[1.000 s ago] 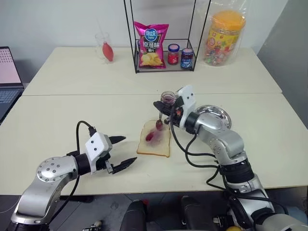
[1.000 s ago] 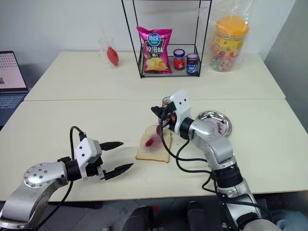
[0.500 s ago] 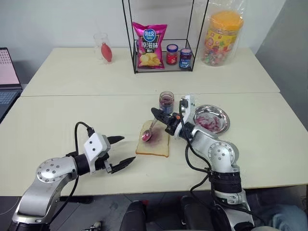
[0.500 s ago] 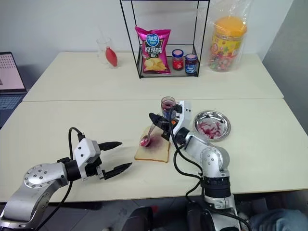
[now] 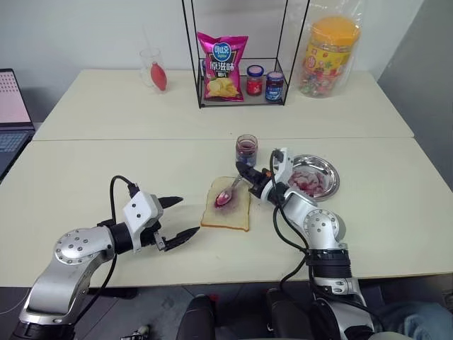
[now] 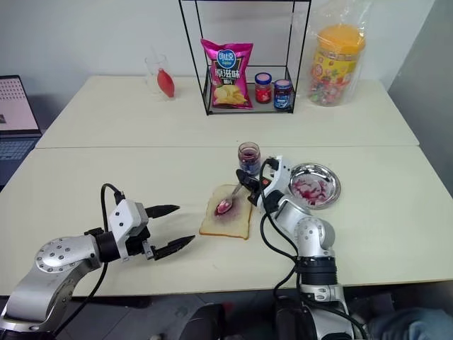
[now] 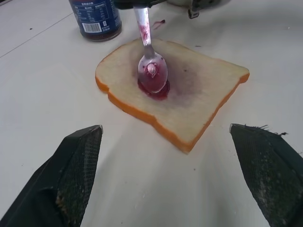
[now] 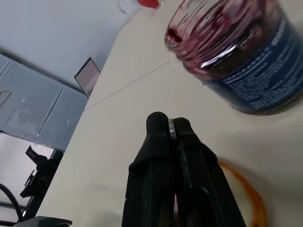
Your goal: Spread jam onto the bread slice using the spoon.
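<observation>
probably a lab or office: pale tables (image 5: 106, 177), a laptop (image 5: 10, 113), pegboard panels (image 8: 33, 109).

Two cream surfaces (image 5: 106, 163) butt together before a white wall (image 5: 85, 28); a grey wall (image 5: 425, 49) flanks the far right corner.

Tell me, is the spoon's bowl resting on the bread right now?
Yes: in the left wrist view the spoon has its bowl down in the purple smear at the centre of the bread slice.

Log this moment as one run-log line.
stage: spreading | right pincer: shut on spoon, bowl on jam smear at centre of bread slice | left pincer: open, empty, beside bread | jam jar: open, behind bread
</observation>
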Robot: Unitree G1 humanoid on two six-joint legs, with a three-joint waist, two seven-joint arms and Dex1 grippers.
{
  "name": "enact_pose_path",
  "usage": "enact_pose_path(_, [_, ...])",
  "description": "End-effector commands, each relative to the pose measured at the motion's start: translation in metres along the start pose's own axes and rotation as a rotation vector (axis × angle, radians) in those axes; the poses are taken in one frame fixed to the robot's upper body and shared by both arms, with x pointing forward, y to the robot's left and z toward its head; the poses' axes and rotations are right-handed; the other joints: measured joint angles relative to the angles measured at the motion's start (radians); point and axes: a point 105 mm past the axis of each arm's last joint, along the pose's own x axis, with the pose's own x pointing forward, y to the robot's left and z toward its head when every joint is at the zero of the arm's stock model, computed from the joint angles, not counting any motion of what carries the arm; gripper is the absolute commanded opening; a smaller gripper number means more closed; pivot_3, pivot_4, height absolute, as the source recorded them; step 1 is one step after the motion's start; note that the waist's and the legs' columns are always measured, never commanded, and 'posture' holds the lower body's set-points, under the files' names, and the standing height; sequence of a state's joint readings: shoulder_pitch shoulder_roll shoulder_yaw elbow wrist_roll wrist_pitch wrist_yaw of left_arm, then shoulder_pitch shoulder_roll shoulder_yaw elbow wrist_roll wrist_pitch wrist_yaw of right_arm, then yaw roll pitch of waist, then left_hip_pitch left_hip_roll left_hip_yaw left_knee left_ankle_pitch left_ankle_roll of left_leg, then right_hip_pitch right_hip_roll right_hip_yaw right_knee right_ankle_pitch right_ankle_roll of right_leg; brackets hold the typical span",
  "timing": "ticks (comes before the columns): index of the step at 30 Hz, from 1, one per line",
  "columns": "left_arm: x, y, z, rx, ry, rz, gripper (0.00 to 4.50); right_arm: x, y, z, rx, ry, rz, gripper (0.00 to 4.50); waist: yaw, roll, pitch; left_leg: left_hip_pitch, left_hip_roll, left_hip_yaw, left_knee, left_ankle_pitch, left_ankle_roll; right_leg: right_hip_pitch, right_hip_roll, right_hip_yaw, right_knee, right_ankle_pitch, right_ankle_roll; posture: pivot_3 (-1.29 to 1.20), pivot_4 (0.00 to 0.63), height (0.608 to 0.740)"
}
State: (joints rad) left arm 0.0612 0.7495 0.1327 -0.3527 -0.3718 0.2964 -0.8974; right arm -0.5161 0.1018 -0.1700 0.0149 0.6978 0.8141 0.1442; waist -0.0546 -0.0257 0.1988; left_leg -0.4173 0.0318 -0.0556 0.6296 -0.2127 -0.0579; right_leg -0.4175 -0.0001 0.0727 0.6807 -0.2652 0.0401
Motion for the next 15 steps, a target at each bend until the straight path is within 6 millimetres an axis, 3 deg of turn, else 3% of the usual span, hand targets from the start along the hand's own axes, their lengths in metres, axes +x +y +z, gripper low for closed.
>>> enact_pose_path(1, [0.002,0.0,0.012,0.042,-0.032,-0.003,4.5,-0.013,0.002,0.028,-0.021,-0.082,-0.004,0.01,0.0,0.0,0.0,0.0,0.0,0.0,0.0,0.0,0.0,0.0,0.0,0.0,0.0,0.0,0.0,0.0,0.15,0.74])
enact_pose_path(8, [0.0,0.002,0.01,0.041,-0.034,0.001,4.5,-0.016,0.034,0.032,0.023,-0.066,0.099,0.01,-0.007,0.0,0.0,0.0,0.001,0.0,-0.001,0.0,0.0,-0.001,0.001,0.0,0.0,0.0,-0.002,0.0,0.15,0.74])
enact_pose_path(15, [-0.002,0.002,0.009,0.045,-0.035,0.0,4.5,0.006,0.05,0.003,0.074,0.018,0.135,0.01,-0.012,0.0,0.0,0.0,0.002,0.0,-0.001,0.0,0.0,-0.001,0.002,0.0,0.0,0.0,-0.002,0.0,0.15,0.74])
